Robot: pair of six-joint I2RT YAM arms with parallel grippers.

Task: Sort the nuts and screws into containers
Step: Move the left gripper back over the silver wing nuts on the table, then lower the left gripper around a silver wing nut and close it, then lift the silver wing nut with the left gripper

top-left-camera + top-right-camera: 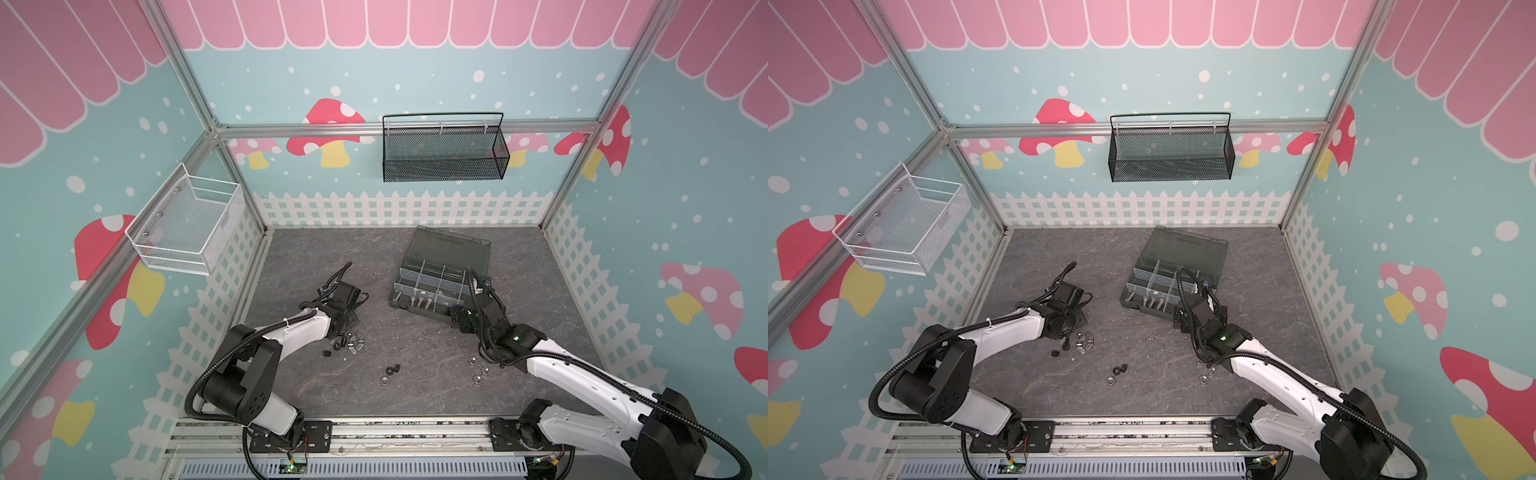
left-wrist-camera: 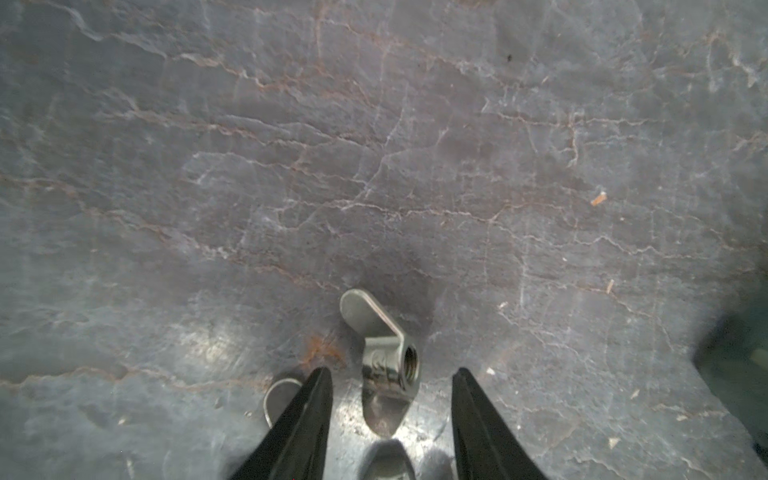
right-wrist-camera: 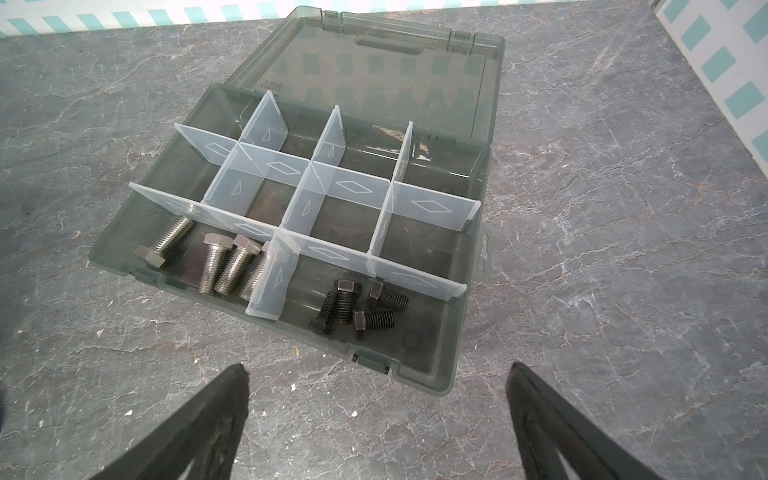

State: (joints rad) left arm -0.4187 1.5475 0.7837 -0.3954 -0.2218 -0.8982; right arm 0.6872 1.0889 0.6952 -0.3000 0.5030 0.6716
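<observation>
1. Screws first: eight in all, and every one sits in the box (image 3: 428, 353). Four silver screws (image 3: 216, 266) lie in the near-row compartment on the side of the left arm (image 1: 291, 324), one of them half hidden behind a divider (image 3: 272, 286). Four black screws (image 3: 357, 305) are piled in the near-row compartment right next to it.
2. The nuts are loose on the desk (image 1: 415, 399). I count four black nuts (image 1: 394, 369): two touching, plus one off on its own nearer the left arm and one beside the wing nuts. There are four silver hex nuts (image 1: 478, 370): three bunched close to the right arm (image 1: 582, 374), and one just beside the black pair.
3. The wing nuts (image 1: 354, 343) sit in a clump right under the left wrist. The left wrist view shows three, one only as a sliver at the frame edge.
4. The left fingers (image 2: 307, 415) are partly open, tips down near the desk on either side of one wing nut lying on its side. There's a gap on both sides, so no grip on it. Another wing nut peeks out from behind one finger.
5. The right fingers (image 3: 199, 415) are spread wide with nothing between them, hanging over bare desk just in front of the box.
6. Around the scene, the box's smoky lid (image 3: 386, 70) is swung open behind it. A black mesh basket (image 1: 444, 153) hangs on the back wall and a white wire basket (image 1: 187, 224) on the left wall. In both top views the right arm covers the box's near right corner, so the black screws only show in the right wrist view.
</observation>
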